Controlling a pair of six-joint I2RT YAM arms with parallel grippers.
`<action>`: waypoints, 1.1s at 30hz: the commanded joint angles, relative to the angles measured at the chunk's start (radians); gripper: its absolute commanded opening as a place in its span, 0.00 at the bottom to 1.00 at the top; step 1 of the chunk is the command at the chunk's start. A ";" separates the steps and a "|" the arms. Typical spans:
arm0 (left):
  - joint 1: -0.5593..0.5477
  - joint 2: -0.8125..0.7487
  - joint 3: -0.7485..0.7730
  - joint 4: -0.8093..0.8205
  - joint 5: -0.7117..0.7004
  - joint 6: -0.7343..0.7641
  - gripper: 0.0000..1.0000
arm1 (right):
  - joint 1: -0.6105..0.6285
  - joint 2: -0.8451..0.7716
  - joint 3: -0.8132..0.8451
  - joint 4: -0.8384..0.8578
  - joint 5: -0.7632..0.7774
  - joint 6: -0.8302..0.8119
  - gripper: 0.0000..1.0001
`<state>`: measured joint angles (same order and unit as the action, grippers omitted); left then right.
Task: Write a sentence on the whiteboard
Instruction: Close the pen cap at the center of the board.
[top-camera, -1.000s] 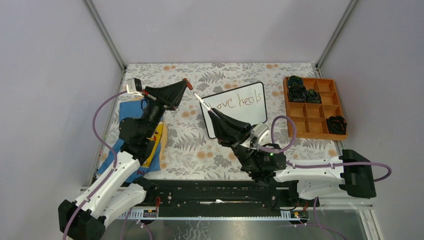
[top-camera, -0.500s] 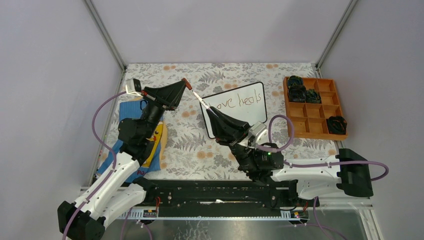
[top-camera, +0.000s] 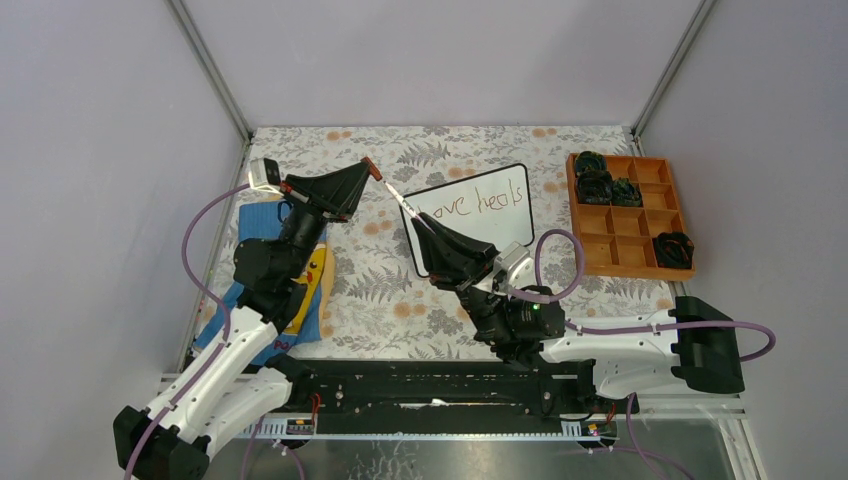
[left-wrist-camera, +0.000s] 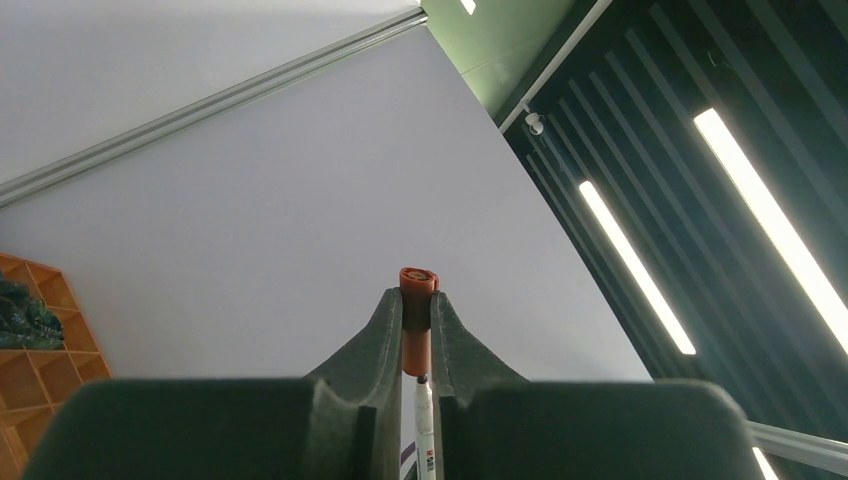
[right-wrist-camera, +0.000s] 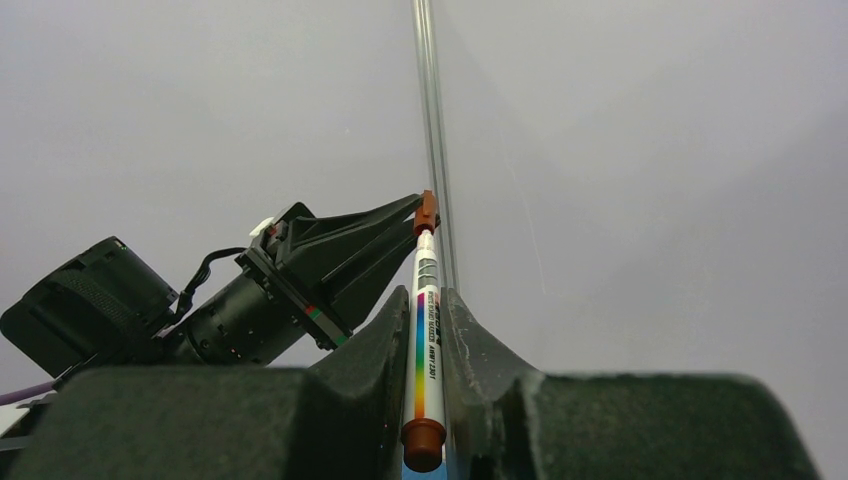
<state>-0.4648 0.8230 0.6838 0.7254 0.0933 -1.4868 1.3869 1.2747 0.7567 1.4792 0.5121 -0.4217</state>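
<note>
Top external view gives what my wrist cams don't: small white black-framed whiteboard lying flat on floral tabletop, centre-right, w/ thin red-brown handwritten sentence reading "Love heals". My right gripper covers the board's left part, so any 2nd line is hidden. Right wrist cam: its fingers pinch a white marker w/ rainbow stripe. Left wrist cam: my left gripper pinches a red-brown cap, marker end just below it; can't tell if seated.
</note>
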 joint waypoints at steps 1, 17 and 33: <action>-0.008 -0.018 0.024 0.012 -0.004 0.005 0.00 | 0.006 0.002 0.056 0.052 0.019 -0.004 0.00; -0.010 -0.020 0.026 0.005 -0.004 0.008 0.00 | 0.006 0.005 0.056 0.039 0.019 0.012 0.00; -0.015 -0.020 0.027 0.007 -0.001 0.014 0.00 | 0.006 0.013 0.062 0.027 0.022 0.015 0.00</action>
<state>-0.4713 0.8146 0.6838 0.7174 0.0933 -1.4864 1.3869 1.2877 0.7712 1.4685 0.5144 -0.4133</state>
